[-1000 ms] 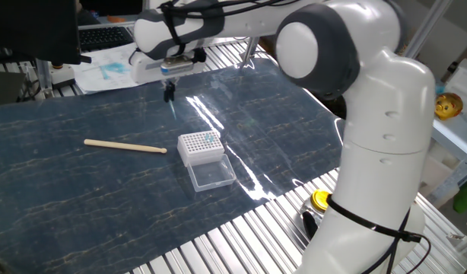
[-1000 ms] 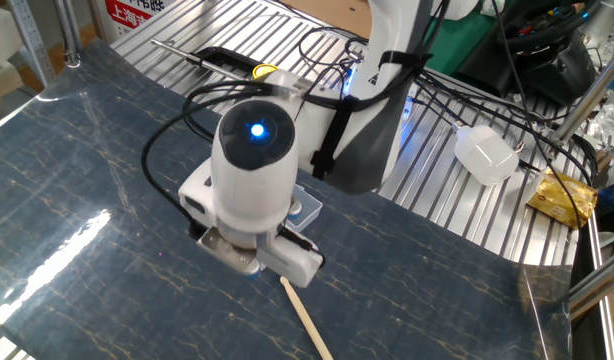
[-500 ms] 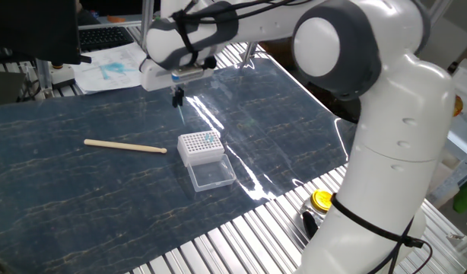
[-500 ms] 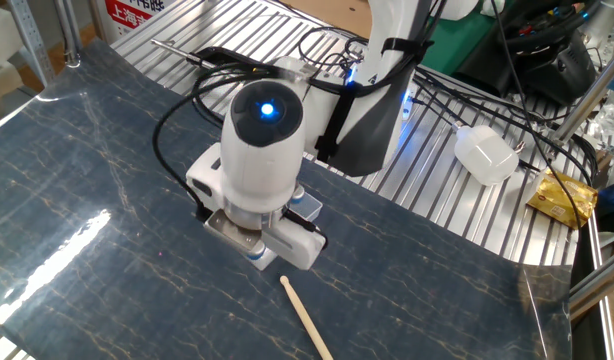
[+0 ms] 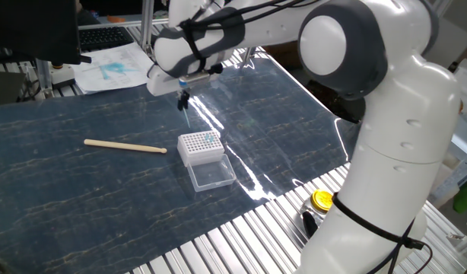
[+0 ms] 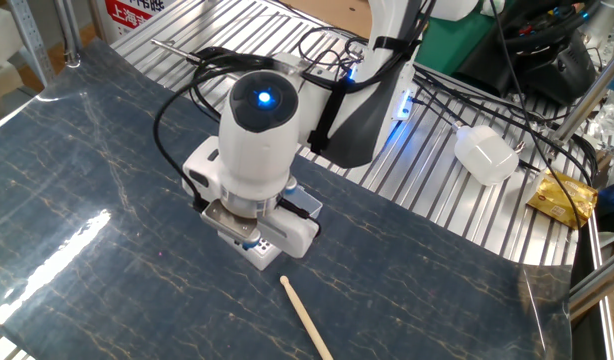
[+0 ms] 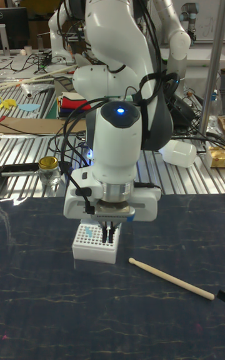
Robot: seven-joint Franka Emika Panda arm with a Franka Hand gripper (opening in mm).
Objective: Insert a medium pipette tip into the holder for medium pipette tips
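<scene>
My gripper (image 5: 185,101) hangs above the dark mat, just behind and a little left of the holder (image 5: 201,146). It is shut on the medium pipette tip (image 5: 187,116), a thin teal sliver pointing down from the fingers. The holder is a white rack with a grid of holes. A few teal tips stand in it, and its clear lid (image 5: 212,175) lies open in front. In the tall fixed view the gripper (image 7: 107,232) stands right over the holder (image 7: 87,249). In the other fixed view the arm's wrist hides most of the holder.
A pale wooden stick (image 5: 125,146) lies on the mat left of the holder; the stick (image 7: 172,279) is also seen in the tall view. A yellow-lidded jar (image 5: 319,201) sits on the metal slats by the robot base. Cables and a white bottle (image 6: 484,153) lie beyond the mat.
The gripper has carried the tip to the right and closer to the holder, from behind the stick's end to nearly above the rack. The holder and the stick have not moved.
</scene>
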